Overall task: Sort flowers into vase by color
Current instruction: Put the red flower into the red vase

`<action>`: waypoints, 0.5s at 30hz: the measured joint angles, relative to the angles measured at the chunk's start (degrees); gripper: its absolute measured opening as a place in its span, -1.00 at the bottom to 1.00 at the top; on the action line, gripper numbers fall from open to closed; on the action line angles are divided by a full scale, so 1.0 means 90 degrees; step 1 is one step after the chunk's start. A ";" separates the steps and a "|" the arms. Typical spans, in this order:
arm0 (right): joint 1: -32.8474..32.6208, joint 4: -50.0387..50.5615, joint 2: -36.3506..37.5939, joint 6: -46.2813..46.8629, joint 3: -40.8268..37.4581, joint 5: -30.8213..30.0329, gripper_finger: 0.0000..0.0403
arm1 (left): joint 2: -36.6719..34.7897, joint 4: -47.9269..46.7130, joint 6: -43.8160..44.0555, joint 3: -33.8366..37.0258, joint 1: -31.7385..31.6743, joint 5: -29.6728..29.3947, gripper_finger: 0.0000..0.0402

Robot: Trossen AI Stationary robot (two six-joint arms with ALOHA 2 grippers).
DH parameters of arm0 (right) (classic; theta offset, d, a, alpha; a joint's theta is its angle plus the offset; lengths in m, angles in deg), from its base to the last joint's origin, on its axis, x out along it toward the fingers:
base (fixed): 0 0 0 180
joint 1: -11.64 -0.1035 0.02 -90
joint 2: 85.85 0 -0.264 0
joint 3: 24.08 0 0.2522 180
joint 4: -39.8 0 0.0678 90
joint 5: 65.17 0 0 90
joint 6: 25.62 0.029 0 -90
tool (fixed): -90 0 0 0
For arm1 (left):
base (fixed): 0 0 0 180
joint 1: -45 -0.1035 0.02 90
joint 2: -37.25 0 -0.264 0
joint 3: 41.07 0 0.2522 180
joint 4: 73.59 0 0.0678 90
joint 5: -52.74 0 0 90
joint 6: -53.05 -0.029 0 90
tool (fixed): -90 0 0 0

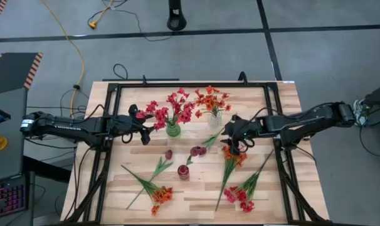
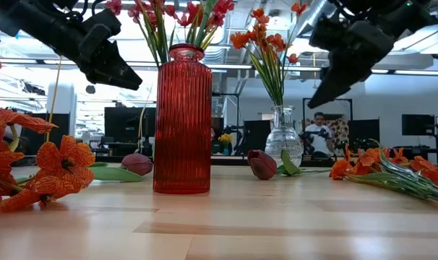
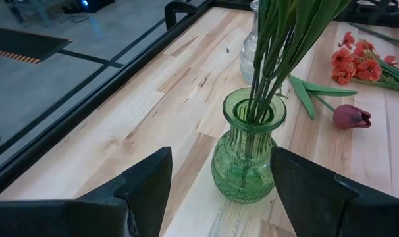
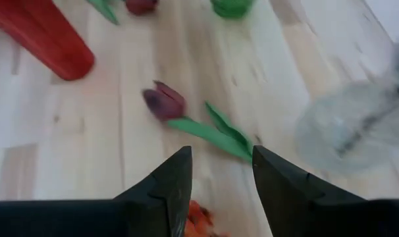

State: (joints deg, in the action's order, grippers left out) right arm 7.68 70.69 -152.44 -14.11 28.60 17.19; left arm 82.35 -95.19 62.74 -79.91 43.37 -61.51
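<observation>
On the wooden counter (image 1: 115,182) three vases stand: a green vase (image 1: 172,130) with pinkish-red flowers (image 1: 171,107) in it, a clear vase (image 1: 216,117) holding orange flowers (image 1: 210,98), and a red vase (image 1: 184,171) nearer the front edge, a maroon tulip in it. Left end effector (image 1: 145,129) hangs just beside the green vase, fingers spread wide with nothing between them. Right end effector (image 1: 235,139) hovers above a maroon tulip (image 4: 164,102) lying flat near the clear vase, jaws parted and empty too. More loose stems lie around: orange ones (image 1: 160,196) front left, pinkish-red ones (image 1: 240,198) front right, another orange bunch (image 1: 232,157) just under the right arm.
</observation>
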 joint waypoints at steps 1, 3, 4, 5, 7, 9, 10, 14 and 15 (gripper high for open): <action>-0.0068 -0.0238 -0.0120 -0.0015 0.0000 0.0000 -0.11 | 0.0000 0.0002 0.0000 -0.0002 0.0000 0.0000 0.22; -0.0205 -0.0644 -0.0430 -0.0244 0.0002 0.0000 -0.13 | 0.0000 0.0013 0.0000 -0.0002 -0.0001 0.0000 0.22; -0.0262 -0.0844 -0.0597 -0.0442 0.0002 0.0000 -0.14 | 0.0000 0.0033 0.0000 -0.0004 -0.0001 0.0000 0.22; -0.0316 -0.1077 -0.0780 -0.0664 0.0002 0.0002 -0.15 | 0.0000 0.0035 0.0000 -0.0007 -0.0001 0.0000 0.22; -0.0383 -0.1342 -0.1116 -0.1007 0.0020 0.0002 -0.16 | 0.0000 0.0063 0.0000 -0.0007 -0.0002 0.0004 0.22; -0.0395 -0.1366 -0.1438 -0.1165 0.0144 0.0002 -0.16 | 0.0000 0.0104 0.0000 -0.0007 -0.0002 0.0029 0.22; -0.0369 -0.1350 -0.1584 -0.1171 0.0226 -0.0001 -0.16 | 0.0000 0.0110 0.0000 -0.0007 -0.0002 0.0031 0.22; -0.0224 -0.0769 -0.2039 -0.1337 0.0619 -0.0031 -0.17 | 0.0000 0.0136 0.0000 -0.0007 0.0000 0.0032 0.22; -0.0186 -0.0535 -0.2144 -0.1448 0.0724 -0.0035 -0.17 | 0.0000 0.0136 0.0000 -0.0007 -0.0001 0.0032 0.22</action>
State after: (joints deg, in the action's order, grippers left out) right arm 6.01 65.87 -171.73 -27.14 35.11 16.87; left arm 82.35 -93.96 62.74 -79.98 43.36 -61.23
